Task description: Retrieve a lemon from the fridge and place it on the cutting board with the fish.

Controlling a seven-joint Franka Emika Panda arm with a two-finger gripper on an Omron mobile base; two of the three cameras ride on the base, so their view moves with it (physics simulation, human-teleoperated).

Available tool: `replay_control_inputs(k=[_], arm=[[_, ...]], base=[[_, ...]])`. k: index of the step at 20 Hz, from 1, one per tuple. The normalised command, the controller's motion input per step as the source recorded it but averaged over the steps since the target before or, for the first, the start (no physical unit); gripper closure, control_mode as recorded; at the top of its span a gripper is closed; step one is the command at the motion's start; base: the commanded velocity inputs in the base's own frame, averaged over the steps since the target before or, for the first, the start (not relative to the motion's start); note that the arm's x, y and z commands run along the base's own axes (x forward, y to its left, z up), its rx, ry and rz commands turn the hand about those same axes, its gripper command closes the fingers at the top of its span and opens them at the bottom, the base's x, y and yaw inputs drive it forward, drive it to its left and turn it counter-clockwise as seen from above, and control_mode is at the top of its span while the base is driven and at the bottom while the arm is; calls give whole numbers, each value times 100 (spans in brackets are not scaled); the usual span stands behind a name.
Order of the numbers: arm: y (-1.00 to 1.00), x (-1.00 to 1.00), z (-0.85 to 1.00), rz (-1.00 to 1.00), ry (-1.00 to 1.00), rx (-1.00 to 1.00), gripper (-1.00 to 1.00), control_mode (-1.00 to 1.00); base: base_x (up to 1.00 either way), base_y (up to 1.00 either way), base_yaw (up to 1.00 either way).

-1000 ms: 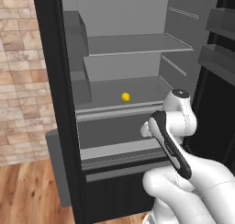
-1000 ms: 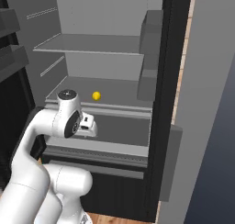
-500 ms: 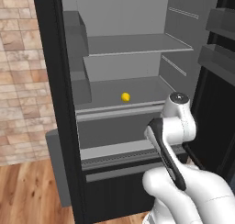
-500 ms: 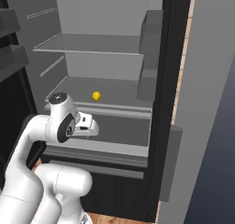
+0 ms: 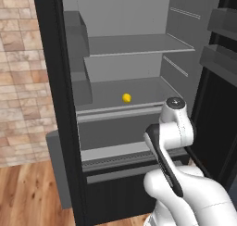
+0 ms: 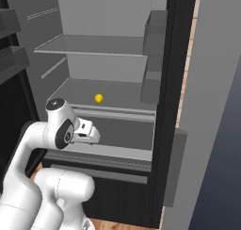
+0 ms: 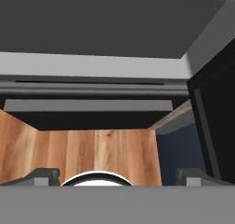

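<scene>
One lemon (image 5: pixel 126 97) sits alone on fridge (image 6: pixel 175 83) middle shelf. Gripper (image 6: pixel 92 134) wide, empty, below shelf front. Judged light, firm, prone to rolling; pinch across its middle.

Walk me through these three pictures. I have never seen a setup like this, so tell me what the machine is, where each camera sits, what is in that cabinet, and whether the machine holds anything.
This is a computer-rendered kitchen. The white machine is a robot arm on a base that can drive, standing before an open black fridge. Two pictures come from cameras on the base, behind the arm: one looks over it from the left, the other from the right, so both show the same scene. The third comes from a camera on the hand, looking along the gripper; its two dark fingertips poke up at the bottom, far apart, so it is open and holds nothing. It points down at the wooden floor below the fridge's front. Inside the fridge, grey shelves are bare except for one small yellow lemon on the lower shelf, which nothing touches.
</scene>
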Motion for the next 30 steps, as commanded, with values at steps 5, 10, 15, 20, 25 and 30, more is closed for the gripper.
replay_control_inputs(k=[5,10,15,20,25,30], arm=[[1,0,0,0,0,0,-100,-100],[1,17,0,-1,-1,0,-100,100],[0,0,0,0,0,0,-100,100],[0,0,0,0,0,0,-100,100],[0,0,0,0,0,0,-100,100],[0,0,0,0,0,0,-100,100]], base=[[0,0,0],[22,0,0],[70,4,0],[57,11,0],[38,7,0],[30,6,0]])
